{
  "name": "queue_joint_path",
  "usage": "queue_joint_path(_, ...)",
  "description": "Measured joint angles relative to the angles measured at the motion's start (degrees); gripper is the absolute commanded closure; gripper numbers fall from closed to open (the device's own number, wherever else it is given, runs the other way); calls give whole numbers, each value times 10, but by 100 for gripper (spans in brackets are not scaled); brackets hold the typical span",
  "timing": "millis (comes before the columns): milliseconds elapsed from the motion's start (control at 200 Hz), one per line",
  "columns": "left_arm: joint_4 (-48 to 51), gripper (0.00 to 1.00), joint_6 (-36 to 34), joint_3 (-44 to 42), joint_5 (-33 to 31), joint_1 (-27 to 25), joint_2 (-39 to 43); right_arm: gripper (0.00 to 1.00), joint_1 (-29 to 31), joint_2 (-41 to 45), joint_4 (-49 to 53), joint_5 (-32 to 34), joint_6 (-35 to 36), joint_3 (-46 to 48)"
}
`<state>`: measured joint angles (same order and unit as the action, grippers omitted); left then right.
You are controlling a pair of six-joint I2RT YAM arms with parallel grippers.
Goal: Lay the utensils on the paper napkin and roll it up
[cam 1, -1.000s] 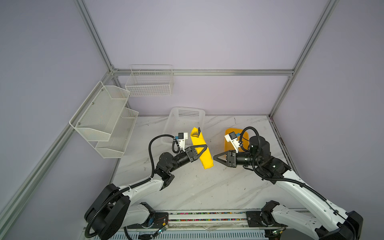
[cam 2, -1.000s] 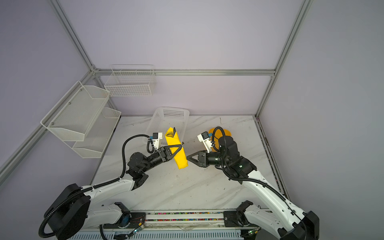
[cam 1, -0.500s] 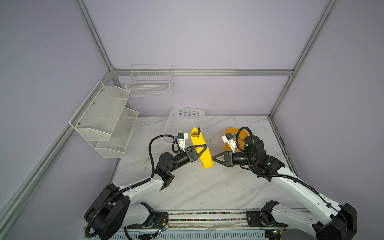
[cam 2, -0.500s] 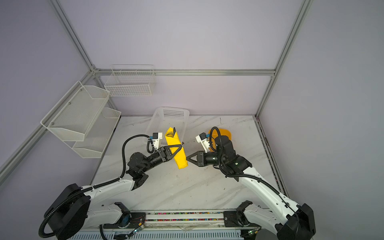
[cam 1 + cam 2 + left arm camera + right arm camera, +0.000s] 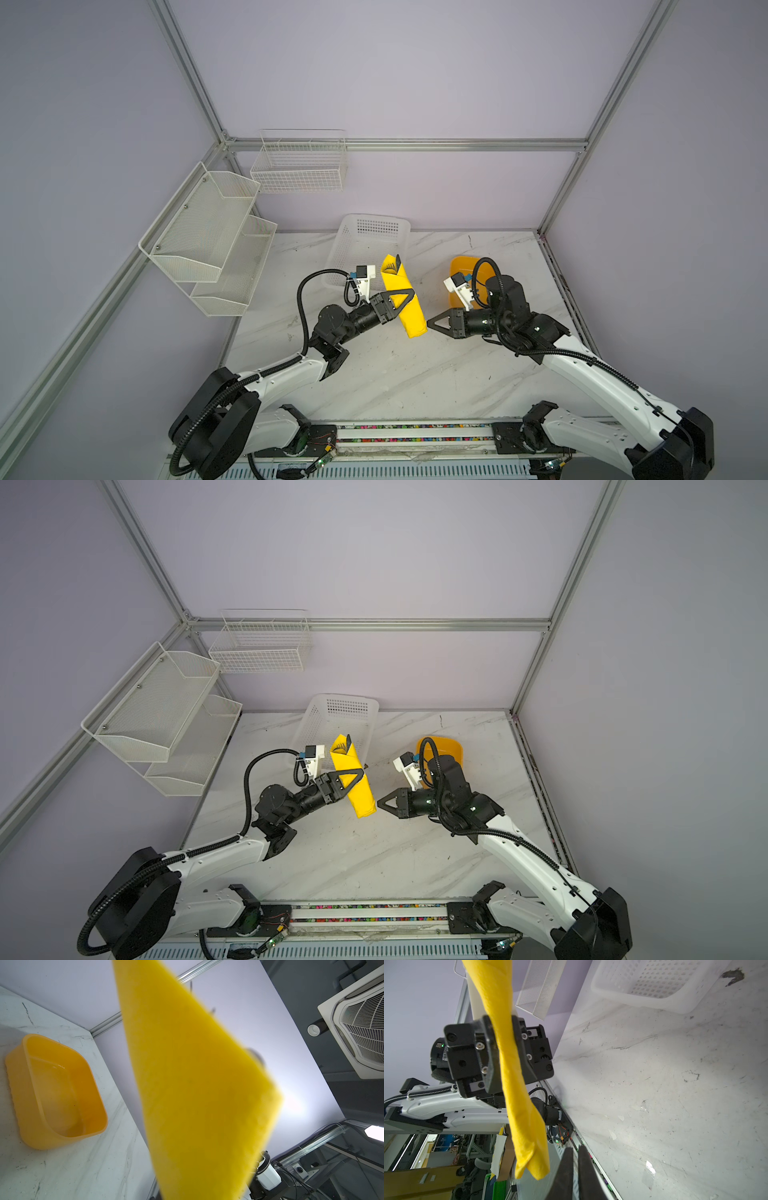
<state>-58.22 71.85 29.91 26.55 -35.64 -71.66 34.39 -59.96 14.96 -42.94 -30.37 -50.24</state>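
Pinching the rolled paper napkin (image 5: pixel 413 322) in the left end effector (image 5: pixel 409 294), likely to hold the utensils (image 5: pixel 397 262) inside; poising the right end effector (image 5: pixel 430 323), pressed together, empty, nearby.

Rolled napkin (image 5: pixel 395 281) above table (image 5: pixel 395 374) — basket (image 5: pixel 365 228) behind it, tub (image 5: pixel 459 266) to right, right gripper (image 5: pixel 429 324) beside lower end.

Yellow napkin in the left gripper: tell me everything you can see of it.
The paper napkin is bright yellow, soft creased paper, rolled into a long, flattened tube. It is held tilted above the table, clamped about mid-length by the left gripper alone. Dark tips of the utensils poke out of its open upper end. The lower end hangs free, loosely folded.
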Motion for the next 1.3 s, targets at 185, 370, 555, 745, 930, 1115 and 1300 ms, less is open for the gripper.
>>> queue_joint_path(185,0,94,0,0,0,0,2,75,0,20,-20,-12,-3,-31)
queue_joint_path(370,0,94,0,0,0,0,2,58,0,20,-50,-34,-23,-26)
queue_joint_path(555,0,95,0,0,-1,0,2,57,0,-3,-52,-38,-23,-16)
queue_joint_path(745,0,95,0,0,-2,0,2,57,4,-11,-37,-40,-16,-11)
queue_joint_path(930,5,95,-2,0,-1,0,2,58,4,-9,-14,-40,4,11)
queue_joint_path(1115,9,95,-5,0,-2,0,2,60,4,8,12,-34,12,19)
queue_joint_path(1300,6,95,-5,0,-4,0,3,60,4,16,15,-31,10,2)
